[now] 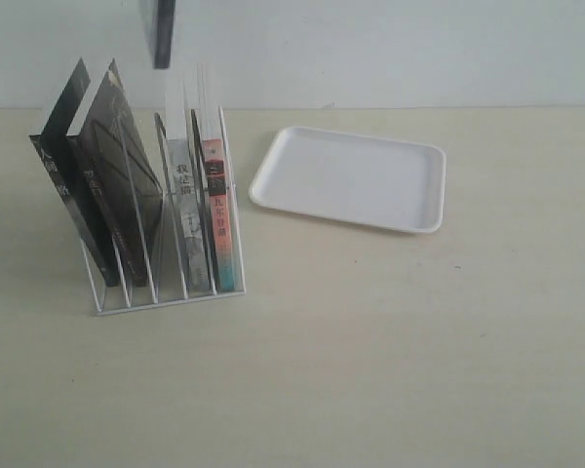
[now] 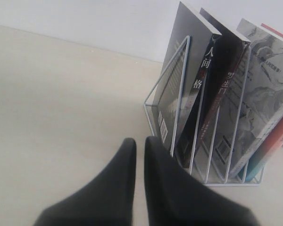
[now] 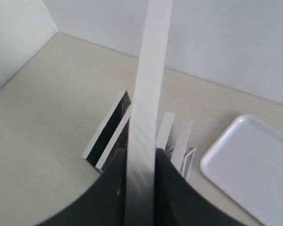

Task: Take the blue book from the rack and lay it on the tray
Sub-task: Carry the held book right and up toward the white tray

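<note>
Beige counter (image 1: 370,370) is carrying the rack (image 1: 166,292) and, near it, the tray (image 1: 351,180). Above the rack, right hand (image 3: 140,162) is clamping the blue book (image 1: 158,34); left hand (image 2: 139,146) is sitting closed beside the rack.

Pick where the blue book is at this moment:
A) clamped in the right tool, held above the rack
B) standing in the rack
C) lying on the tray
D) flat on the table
A: the right tool grips the blue book edge-on, high above the rack; the tray holds nothing.
</note>
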`<state>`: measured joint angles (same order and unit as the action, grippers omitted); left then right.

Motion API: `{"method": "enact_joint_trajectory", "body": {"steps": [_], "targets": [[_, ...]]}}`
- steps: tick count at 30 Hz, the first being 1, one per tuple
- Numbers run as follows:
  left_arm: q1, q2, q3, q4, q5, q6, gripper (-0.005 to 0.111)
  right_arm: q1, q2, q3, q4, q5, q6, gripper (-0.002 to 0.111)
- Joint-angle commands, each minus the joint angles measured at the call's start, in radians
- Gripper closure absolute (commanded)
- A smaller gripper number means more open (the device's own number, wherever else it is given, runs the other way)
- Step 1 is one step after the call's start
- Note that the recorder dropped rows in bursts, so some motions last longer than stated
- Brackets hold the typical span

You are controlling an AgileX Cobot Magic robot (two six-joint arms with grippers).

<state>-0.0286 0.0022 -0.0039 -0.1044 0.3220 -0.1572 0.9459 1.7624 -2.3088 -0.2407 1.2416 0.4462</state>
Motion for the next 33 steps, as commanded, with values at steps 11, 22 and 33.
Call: {"method": "enact_joint_trajectory", "body": {"steps": [11,22,33], "targets": [[-0.005,-0.002,0.004,-0.004,-0.01,-0.003,0.101,-0.01,-0.215,-0.006,-0.303,-0.02,-0.116,0.108],[-0.005,-0.002,0.004,-0.004,-0.01,-0.003,0.101,-0.01,-0.342,0.14,-0.412,-0.02,-0.14,0.108],[-0.005,-0.002,0.004,-0.004,-0.01,-0.003,0.101,-0.01,-0.628,0.87,-0.596,-0.02,0.175,0.108]]}}
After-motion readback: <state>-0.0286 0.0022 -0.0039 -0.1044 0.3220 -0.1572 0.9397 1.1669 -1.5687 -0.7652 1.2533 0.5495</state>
